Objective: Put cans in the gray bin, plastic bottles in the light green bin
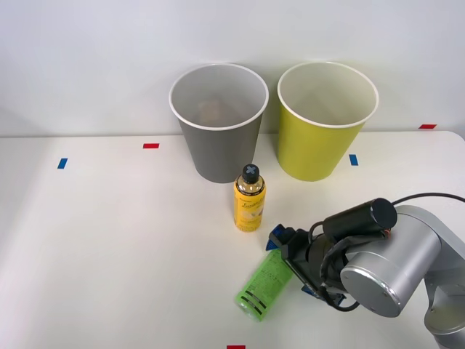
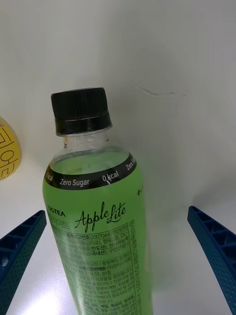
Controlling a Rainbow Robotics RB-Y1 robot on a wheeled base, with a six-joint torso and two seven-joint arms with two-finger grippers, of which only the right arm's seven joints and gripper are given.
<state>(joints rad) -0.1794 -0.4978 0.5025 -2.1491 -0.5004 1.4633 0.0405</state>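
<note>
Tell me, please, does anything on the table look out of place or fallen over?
Yes. The green plastic bottle lies on its side on the table, between the open fingers of the right gripper, while the yellow can stands upright. Nothing looks spilled.

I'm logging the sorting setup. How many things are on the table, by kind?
Bins: 2, the gray bin and the light green bin
Plastic bottles: 1, the green bottle lying on its side
Cans: 1, the yellow can standing upright
Total: 4
</note>
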